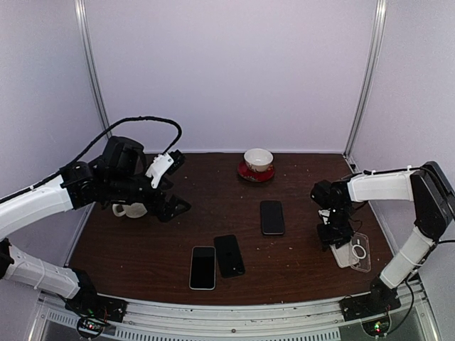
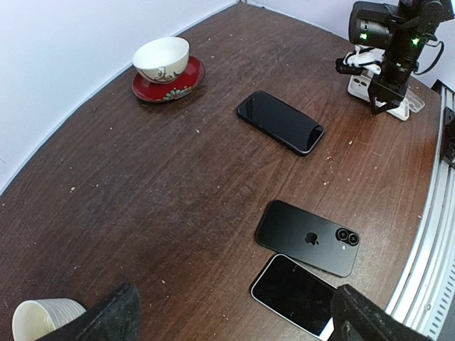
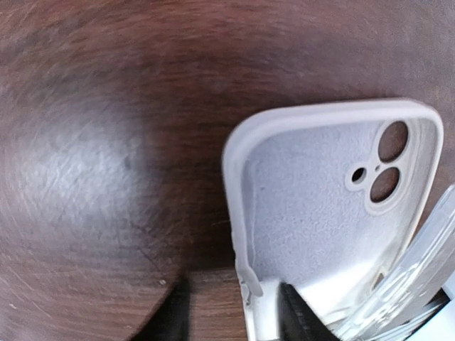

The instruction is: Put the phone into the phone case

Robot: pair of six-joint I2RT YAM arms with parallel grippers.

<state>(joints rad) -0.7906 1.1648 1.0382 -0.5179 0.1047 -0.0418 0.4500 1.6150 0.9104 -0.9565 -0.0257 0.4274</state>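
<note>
Three phones lie on the tabletop (image 1: 142,241): a black phone (image 1: 271,217) alone mid-table, and nearer, a back-up phone (image 1: 229,256) just beside a white-edged phone (image 1: 202,267). Two cases sit at right, a white case (image 3: 313,199) and a clear case (image 3: 419,270). The right gripper (image 3: 234,312) has its jaws astride the white case's wall, not yet pinching. The left gripper (image 1: 169,186) hangs with jaws wide, holding nothing.

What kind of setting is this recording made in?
Likely a lab test booth: plain white walls on metal posts enclose a dark wooden table, robot arms bolted at its near edge, phones laid out.
</note>
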